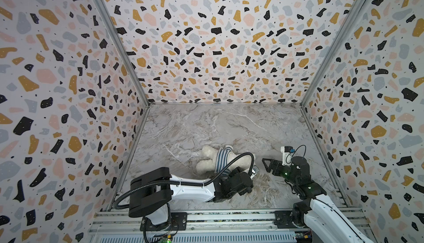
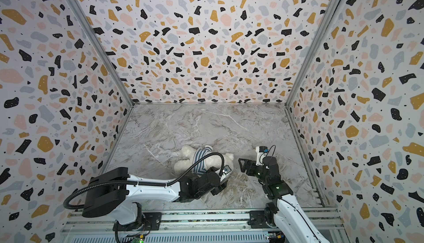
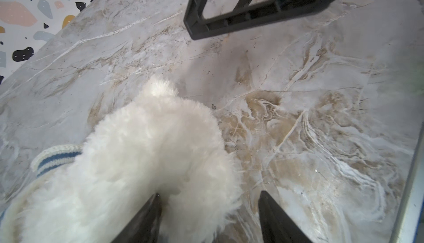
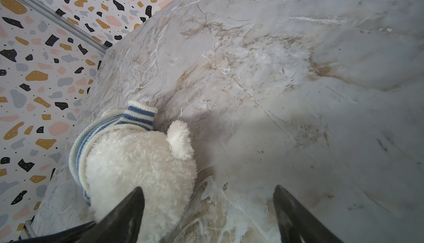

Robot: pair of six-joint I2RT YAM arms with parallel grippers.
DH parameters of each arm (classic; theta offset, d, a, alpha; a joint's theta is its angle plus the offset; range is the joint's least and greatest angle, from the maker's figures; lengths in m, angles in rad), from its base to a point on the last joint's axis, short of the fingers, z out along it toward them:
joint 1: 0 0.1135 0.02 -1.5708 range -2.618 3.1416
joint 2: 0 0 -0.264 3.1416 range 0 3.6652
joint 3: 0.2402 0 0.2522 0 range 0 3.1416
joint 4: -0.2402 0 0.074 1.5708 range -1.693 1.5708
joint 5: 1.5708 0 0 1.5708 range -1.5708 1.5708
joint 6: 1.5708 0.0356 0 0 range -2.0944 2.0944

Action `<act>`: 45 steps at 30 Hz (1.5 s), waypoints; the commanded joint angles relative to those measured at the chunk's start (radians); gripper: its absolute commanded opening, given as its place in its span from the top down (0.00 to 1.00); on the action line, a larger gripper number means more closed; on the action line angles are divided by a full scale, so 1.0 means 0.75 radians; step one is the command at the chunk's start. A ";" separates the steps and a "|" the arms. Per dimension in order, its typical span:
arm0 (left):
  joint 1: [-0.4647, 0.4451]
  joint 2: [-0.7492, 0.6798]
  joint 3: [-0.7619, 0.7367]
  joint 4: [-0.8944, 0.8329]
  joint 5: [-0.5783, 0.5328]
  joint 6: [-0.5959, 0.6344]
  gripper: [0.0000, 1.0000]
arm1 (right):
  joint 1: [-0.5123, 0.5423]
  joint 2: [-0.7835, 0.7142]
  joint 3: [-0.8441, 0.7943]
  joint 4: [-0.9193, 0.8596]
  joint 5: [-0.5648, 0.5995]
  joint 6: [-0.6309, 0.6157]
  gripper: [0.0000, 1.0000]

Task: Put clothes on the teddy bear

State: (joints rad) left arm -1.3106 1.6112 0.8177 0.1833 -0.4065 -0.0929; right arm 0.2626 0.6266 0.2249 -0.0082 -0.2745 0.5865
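Speckled walls (image 1: 218, 35) box in a marble-patterned surface (image 1: 206, 124). Your teddy bear (image 1: 207, 161) lies on it near the front, about the middle, with its legs toward the left wall. A striped shirt (image 1: 221, 159) is already round its body, with the collar just behind the head. You look most of the way through the job; I'd judge only straightening the shirt and checking the sleeves is left.

Your left pincer (image 3: 209, 193) is partly open at the bear's head. One finger (image 3: 146, 219) presses into the fur and the other stands clear over the surface, so it grips nothing. Your right pincer (image 4: 208, 187) is spread wide and empty, close beside the head, with a gap between them in both top views.

You cannot see the bear's face, nor whether a paw fills the one sleeve (image 4: 140, 115) in sight. Your left arm (image 1: 192, 188) and its cable (image 1: 229, 163) cover the head and the near sleeve in both top views.
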 commanded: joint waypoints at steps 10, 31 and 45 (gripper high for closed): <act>-0.007 0.096 0.109 -0.010 -0.192 0.026 0.64 | -0.005 -0.039 0.008 -0.031 -0.006 0.006 0.11; 0.105 -0.282 0.002 -0.047 0.039 -0.143 1.00 | -0.002 -0.117 0.092 0.020 -0.167 -0.132 0.14; 0.396 -0.630 0.110 -0.248 0.598 -0.400 1.00 | 0.094 -0.232 0.216 0.204 -0.487 -0.189 0.14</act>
State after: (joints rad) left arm -1.0393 1.1778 0.8543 -0.0055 -0.0891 -0.3294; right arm 0.3016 0.4667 0.3321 0.0898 -0.5781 0.4751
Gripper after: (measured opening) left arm 0.053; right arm 0.855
